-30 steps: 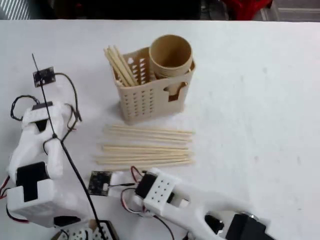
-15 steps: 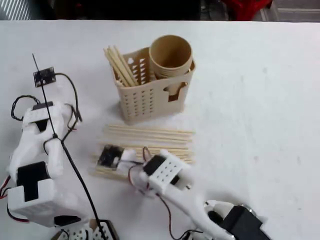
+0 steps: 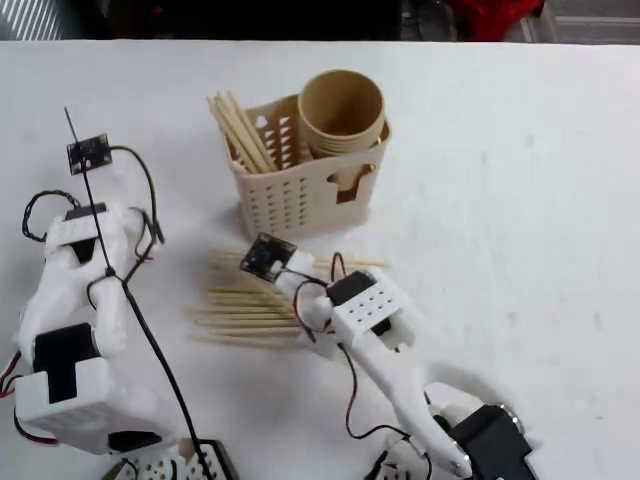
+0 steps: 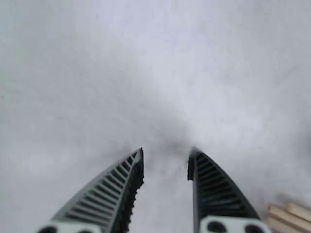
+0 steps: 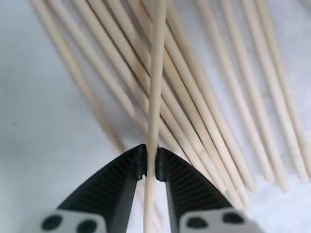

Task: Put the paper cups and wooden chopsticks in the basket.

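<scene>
Wooden chopstick [image 5: 158,73] pinched by right hand [image 5: 150,163], basket [image 3: 300,205] wall near.

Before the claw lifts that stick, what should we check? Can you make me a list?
1. Right claw shut on a chopstick: ok.
2. Only one stick pinched: ok, the held one lies across the pile and nothing else sits between the jaws.
3. Grip firm enough to carry it: cannot tell.
4. Basket upright and ready: ok, it stands on the table just behind the pile.
5. Paper cups already in the basket: ok, so the stick should go in the other compartment.
6. Left claw out of the way: ok, it is open over bare table.
</scene>
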`<state>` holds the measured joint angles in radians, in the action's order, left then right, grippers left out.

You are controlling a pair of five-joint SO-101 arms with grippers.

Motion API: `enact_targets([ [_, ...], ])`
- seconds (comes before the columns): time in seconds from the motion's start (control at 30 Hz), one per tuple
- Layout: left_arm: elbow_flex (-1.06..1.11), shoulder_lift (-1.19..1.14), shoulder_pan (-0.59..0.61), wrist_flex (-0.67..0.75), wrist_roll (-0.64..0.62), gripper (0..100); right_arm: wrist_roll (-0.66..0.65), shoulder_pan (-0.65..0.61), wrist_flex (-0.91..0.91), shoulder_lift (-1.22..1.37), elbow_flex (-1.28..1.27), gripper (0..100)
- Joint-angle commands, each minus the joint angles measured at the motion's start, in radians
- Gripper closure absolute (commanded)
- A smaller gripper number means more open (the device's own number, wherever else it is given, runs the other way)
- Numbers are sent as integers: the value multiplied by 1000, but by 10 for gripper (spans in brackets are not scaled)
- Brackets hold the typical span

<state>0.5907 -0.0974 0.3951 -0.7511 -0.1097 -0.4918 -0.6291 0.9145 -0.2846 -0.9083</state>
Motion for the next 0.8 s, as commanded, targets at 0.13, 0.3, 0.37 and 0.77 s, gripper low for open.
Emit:
enact_targets([
  [0.13, -9, 5, -4, 23, -8, 831, -241, 13, -8, -16, 57, 982],
  [0.3, -9, 5, -4, 23, -8, 831, -497, 18, -15, -7, 92, 982],
  [0.37, -9, 5, -4, 23, -8, 831, -523, 18, -13, -7, 91, 981],
  [0.77, -11, 5, -4, 23, -8, 831, -489, 18, 79, -16, 101, 832],
])
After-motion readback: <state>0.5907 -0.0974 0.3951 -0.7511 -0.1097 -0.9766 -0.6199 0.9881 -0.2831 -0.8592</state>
